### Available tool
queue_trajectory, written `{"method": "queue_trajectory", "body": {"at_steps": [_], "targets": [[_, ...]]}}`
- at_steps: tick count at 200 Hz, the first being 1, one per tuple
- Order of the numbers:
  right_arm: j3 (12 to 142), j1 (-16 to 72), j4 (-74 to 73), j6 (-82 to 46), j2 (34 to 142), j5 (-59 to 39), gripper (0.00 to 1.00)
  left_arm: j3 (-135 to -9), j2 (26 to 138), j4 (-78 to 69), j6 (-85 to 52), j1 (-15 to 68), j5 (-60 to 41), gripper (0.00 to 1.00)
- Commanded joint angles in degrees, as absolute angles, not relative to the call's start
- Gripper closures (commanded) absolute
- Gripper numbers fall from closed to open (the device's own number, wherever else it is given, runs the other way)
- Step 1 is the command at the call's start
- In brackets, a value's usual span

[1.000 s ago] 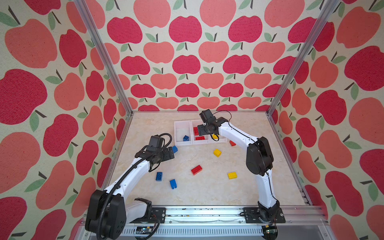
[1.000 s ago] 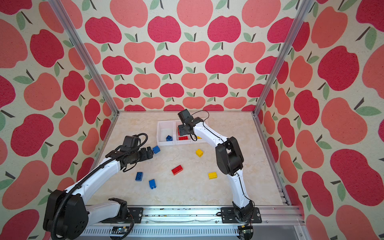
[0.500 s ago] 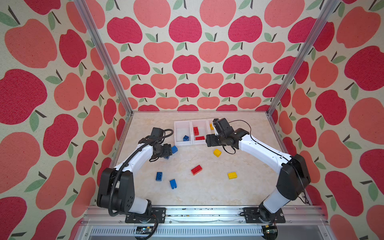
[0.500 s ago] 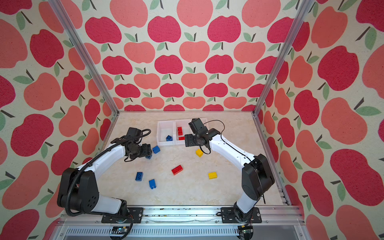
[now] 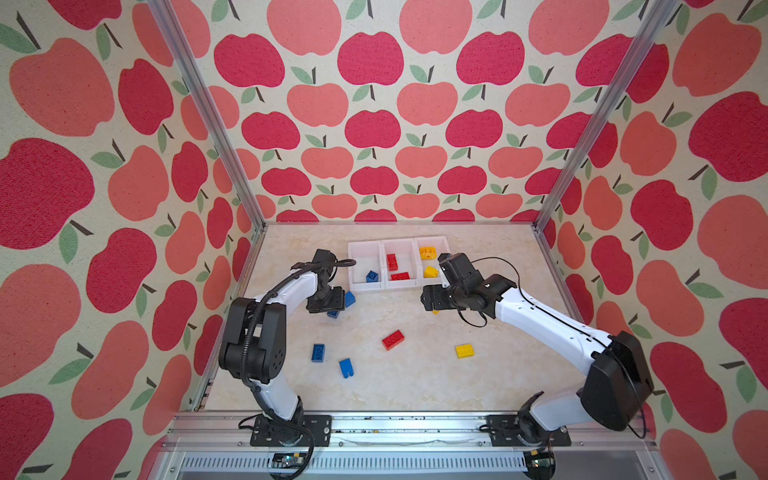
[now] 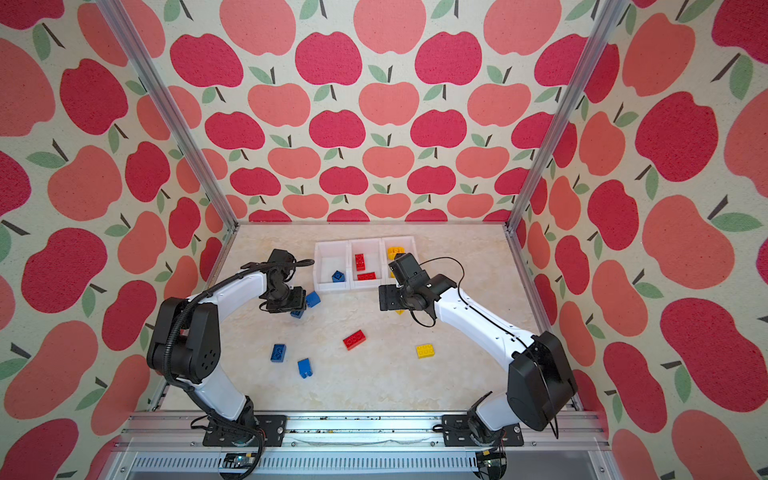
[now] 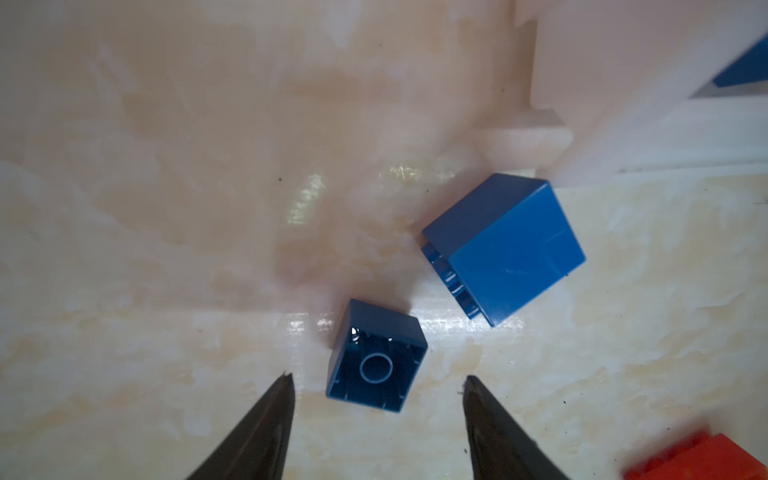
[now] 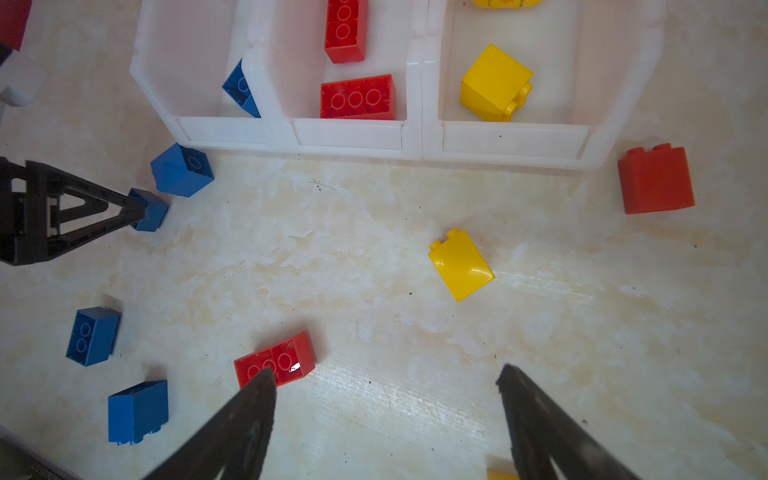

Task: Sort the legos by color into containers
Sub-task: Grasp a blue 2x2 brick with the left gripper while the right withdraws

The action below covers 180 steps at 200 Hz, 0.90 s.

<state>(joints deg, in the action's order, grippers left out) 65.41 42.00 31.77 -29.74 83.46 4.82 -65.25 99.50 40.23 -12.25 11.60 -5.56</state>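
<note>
Roughly a third of the sorting is judged done: five legos are binned and eight lie loose on the table. Nearest the rail, a blue brick (image 5: 345,367) is tipped on its side, studs toward the near edge; beside it a blue oblong (image 5: 318,353) is set with its long axis running near to far. A red oblong (image 5: 392,339) is laid on a slant and a yellow brick (image 5: 464,350) is set studs-up. Farther in, a small square blue brick (image 7: 374,365), hollow side up, is straddled by the half-parted left gripper (image 7: 377,386) — no contact is shown. A larger blue brick (image 7: 511,253) is tipped beside it. The right gripper (image 8: 384,374) is spread wide and empty, with a toppled yellow brick (image 8: 461,264) ahead of its jaws. A red square brick (image 8: 656,178) is parked just beside the containers (image 5: 401,286), where one blue, two red and two yellow are held.
</note>
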Motion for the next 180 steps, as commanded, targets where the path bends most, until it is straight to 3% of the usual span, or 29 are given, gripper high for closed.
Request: {"method": "queue_trajectory", "body": {"at_steps": [1,72,180], "targets": [[65.0,42.4,32.9,-30.8,81.3,4.9,0.13,-66.1,101.1,39.8,-11.2,11.2,-5.5,0.34],[64.7,42.4,33.3,-31.0,81.0,5.4,0.13,-67.5,103.7,38.9,-11.2,11.3,-5.1,0.4],[63.5,42.3,33.0,-31.6,80.2,5.7,0.13,-66.3,102.6,38.8,-12.1,11.7,-4.0,0.66]]}}
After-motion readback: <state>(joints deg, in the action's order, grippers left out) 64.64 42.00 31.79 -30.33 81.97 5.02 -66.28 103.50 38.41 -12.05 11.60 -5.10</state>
